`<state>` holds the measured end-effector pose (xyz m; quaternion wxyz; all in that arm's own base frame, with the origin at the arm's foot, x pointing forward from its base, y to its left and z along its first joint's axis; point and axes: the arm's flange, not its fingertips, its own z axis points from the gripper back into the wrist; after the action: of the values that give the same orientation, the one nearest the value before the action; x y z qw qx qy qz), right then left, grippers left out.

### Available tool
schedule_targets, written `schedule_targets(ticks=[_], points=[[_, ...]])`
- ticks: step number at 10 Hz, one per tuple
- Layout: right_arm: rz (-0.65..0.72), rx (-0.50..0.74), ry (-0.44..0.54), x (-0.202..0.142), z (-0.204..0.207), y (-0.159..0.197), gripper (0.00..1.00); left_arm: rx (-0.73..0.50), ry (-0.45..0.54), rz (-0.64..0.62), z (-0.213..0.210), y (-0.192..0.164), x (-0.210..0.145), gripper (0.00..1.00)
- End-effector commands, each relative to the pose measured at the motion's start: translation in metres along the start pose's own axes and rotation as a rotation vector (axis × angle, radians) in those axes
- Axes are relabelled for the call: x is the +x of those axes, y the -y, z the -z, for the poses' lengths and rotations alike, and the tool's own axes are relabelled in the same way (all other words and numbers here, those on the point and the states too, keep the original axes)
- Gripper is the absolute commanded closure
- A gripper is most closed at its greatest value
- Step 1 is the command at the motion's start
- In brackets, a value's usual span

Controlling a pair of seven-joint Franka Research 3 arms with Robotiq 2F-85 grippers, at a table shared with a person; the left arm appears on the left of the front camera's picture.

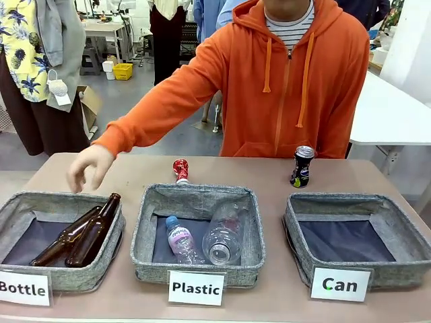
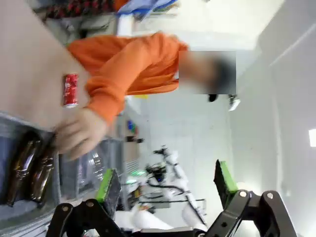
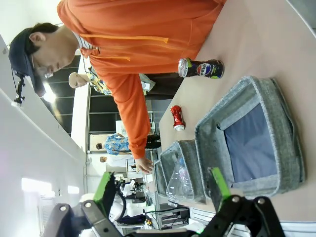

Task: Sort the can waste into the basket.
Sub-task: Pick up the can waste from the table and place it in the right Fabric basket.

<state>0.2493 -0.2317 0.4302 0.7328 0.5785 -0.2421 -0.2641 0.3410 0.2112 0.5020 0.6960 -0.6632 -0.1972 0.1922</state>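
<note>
A crushed red can (image 1: 180, 170) stands on the table just behind the middle basket; it also shows in the left wrist view (image 2: 70, 90) and right wrist view (image 3: 177, 117). A black can (image 1: 302, 167) (image 3: 201, 68) stands upright behind the basket labelled "Can" (image 1: 404, 242) (image 3: 289, 148), which holds nothing. My left gripper (image 2: 168, 185) is open in the air, nothing between its green pads. My right gripper (image 3: 160, 185) is open too, hovering apart from the baskets. The person's hand (image 1: 89, 166) (image 2: 79, 136) hovers above the far edge of the left basket.
The "Bottle" basket (image 1: 108, 259) at left holds two brown glass bottles (image 1: 84, 232). The "Plastic" basket (image 1: 252, 256) in the middle holds clear plastic bottles (image 1: 222, 235). A person in an orange hoodie (image 1: 283, 81) stands at the table's far side.
</note>
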Motion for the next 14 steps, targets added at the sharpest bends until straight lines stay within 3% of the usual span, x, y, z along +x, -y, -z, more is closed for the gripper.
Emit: schedule_targets(ticks=[1,3,5,6,9,11,12,14], points=[[-0.009,0.029,0.012,0.002,0.001,-0.003,0.00,0.195,-0.094,-0.001,0.028,0.027,0.002,0.00],[-0.009,0.029,0.012,0.002,0.001,-0.003,0.00,0.469,-0.265,0.045,0.099,0.057,0.005,0.00],[-0.009,0.029,0.012,0.002,0.001,-0.003,0.00,0.713,-0.401,0.087,0.201,0.077,-0.003,0.00],[-0.009,0.029,0.012,0.002,0.001,-0.003,0.00,0.811,-0.420,0.079,0.253,0.078,-0.007,0.00],[-0.009,0.029,0.012,0.002,0.001,-0.003,0.00,1.054,-0.330,0.077,0.380,0.071,-0.028,0.00],[-0.009,0.029,0.012,0.002,0.001,-0.003,0.00,1.192,-0.389,0.156,0.456,0.049,-0.051,0.00],[-0.009,0.029,0.012,0.002,0.001,-0.003,0.00,1.260,-0.261,0.195,0.485,0.039,-0.054,0.00],[-0.009,0.029,0.012,0.002,0.001,-0.003,0.00,1.336,-0.223,0.288,0.528,0.017,-0.065,0.00]])
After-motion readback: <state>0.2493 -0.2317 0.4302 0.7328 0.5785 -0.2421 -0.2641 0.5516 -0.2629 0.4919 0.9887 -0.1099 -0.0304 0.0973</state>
